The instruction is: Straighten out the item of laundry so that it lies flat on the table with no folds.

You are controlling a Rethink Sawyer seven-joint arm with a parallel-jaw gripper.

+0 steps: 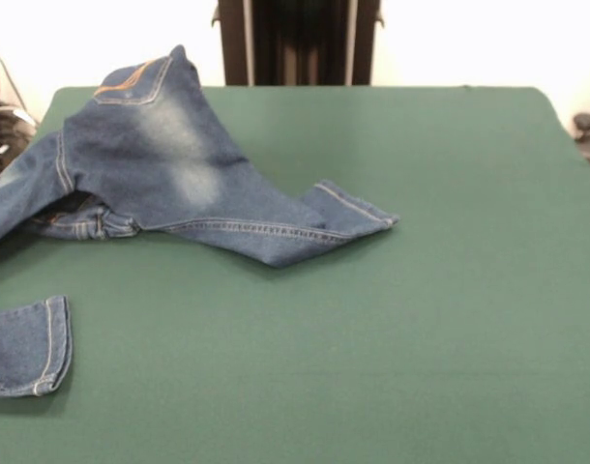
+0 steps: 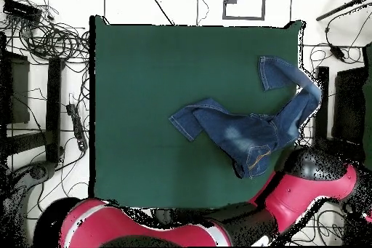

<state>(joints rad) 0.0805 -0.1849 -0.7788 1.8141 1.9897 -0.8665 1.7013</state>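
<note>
Item of laundry: small blue denim jeans (image 1: 169, 174), lying crumpled at the upper left of the front view; in the overhead view (image 2: 251, 129) they sit at the right side of the bench, toward the lower right.
Lie of the garment: not flat. The seat and waist are bunched, with the waist end raised toward the top of the front view; pale faded patches show on the upper surface.
First leg: runs from the bunched body toward frame centre in the front view and ends in a hemmed cuff (image 1: 358, 208) resting on the cloth.
Second leg: bends round the left edge of the front view; its cuff (image 1: 34, 346) lies at the lower left, partly cut off by the frame. In the overhead view this leg curls up the bench's right edge and back inward.
Stitching: orange seams visible along the pocket at the waist end.
Bench: dark green covering (image 1: 421, 319), with the jeans confined to one side of it.
Arm: red and black links (image 2: 182, 223) lie along the lower edge of the overhead view, off the bench surface.
End effector: not visible in either view; its opening and any hold cannot be told.
</note>
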